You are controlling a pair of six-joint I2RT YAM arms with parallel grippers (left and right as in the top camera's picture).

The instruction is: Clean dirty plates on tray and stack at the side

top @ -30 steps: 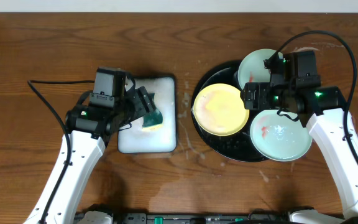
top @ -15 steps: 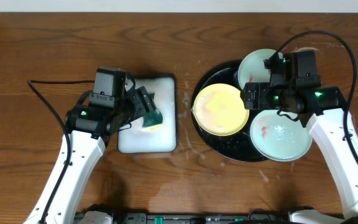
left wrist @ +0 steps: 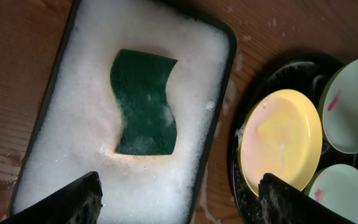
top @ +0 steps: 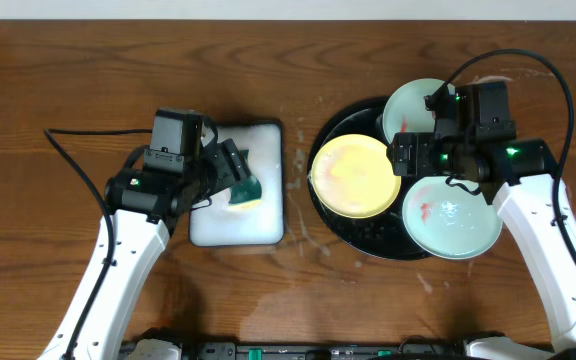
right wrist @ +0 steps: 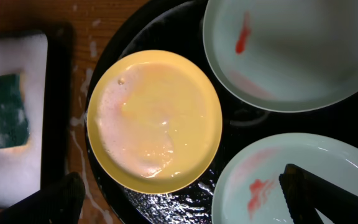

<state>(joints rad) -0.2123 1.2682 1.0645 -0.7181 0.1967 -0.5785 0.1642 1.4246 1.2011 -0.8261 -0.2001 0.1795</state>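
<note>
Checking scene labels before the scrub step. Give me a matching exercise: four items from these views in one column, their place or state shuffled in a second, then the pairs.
Things:
1. pale yellow round plate
2. dark green wavy sponge
3. pale mint-green round plate at the tray's front edge
4. large glossy black round tray

Place or state:
A. carries all three plates
B. marked with red-orange streaks
C. lies on the white foam-filled rectangular tray
D. coated in a pale soapy film

Pairs: 1-D, 2-C, 3-B, 4-A

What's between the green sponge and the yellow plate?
In the left wrist view: white foam, the foam tray's dark edge, a strip of soapy wooden table, then the black tray's rim.
</note>
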